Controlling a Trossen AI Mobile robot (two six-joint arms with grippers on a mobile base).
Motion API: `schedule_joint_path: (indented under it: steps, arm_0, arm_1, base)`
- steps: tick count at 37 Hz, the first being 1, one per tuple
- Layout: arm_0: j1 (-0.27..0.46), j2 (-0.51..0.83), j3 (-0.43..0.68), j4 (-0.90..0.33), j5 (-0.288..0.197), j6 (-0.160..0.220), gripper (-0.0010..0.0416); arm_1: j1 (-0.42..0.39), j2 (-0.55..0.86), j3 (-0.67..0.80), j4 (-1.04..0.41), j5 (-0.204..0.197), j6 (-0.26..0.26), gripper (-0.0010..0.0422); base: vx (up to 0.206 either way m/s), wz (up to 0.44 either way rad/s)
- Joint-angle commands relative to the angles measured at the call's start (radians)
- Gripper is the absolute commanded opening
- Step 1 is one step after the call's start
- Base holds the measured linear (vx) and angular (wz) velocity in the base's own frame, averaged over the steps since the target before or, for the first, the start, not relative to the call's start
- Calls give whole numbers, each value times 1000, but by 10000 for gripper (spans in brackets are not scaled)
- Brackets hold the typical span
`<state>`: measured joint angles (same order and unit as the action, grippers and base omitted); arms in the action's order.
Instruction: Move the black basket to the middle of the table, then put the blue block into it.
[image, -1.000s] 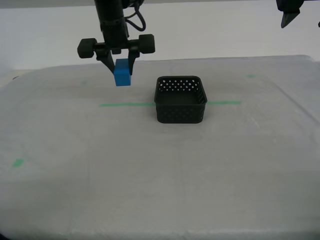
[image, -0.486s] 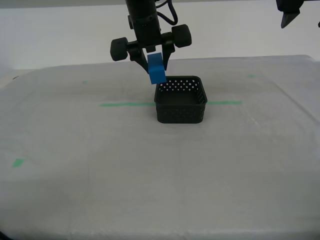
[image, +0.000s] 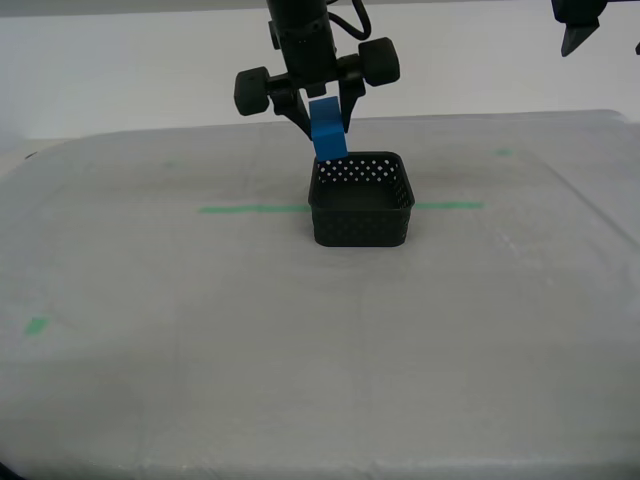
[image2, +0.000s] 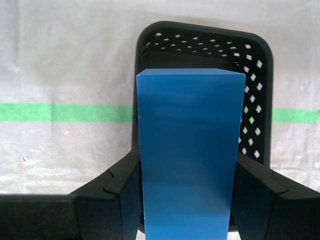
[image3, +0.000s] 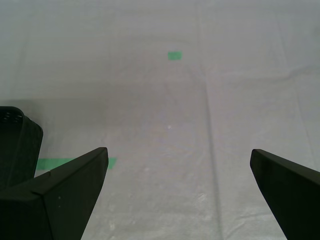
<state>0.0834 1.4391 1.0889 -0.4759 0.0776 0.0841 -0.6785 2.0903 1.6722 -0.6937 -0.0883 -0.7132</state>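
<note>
The black basket (image: 362, 200) stands on the table (image: 200, 330) near its middle, across the green tape line (image: 250, 209). My second gripper (image: 322, 122) hangs just above the basket's far corner, on the exterior view's left side, shut on the blue block (image: 328, 138). In the second wrist view the blue block (image2: 187, 150) fills the gap between the fingers (image2: 120, 185), with the basket (image2: 255, 60) beneath and beyond it. My first gripper (image3: 177, 151) is open over bare cloth, nothing between its fingers; the basket's edge (image3: 17, 145) shows beside it.
An arm's dark tip (image: 578, 35) hangs high at the exterior view's top right. Small green marks lie on the cloth (image: 37, 325) (image3: 174, 55). The table's front edge runs along the exterior view's bottom.
My second gripper has carried the blue block toward the exterior view's right and slightly up, from beside the basket to over its far corner. The basket has not moved.
</note>
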Motion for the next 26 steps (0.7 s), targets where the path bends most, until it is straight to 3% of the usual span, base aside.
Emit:
schedule_joint_path:
  steps: [1, 18, 26]
  arm_0:
    - [1, 0, 0, 2, 3, 1, 398]
    - [1, 0, 0, 2, 3, 1, 399]
    - [1, 0, 0, 2, 3, 1, 399]
  arm_1:
    - [-4, 0, 0, -9, 5, -5, -1]
    - [-4, 0, 0, -6, 10, -11, -1]
    - [-3, 0, 0, 29, 13, 15, -1]
  base:
    - [0, 0]
    - [0, 0]
    - [0, 0]
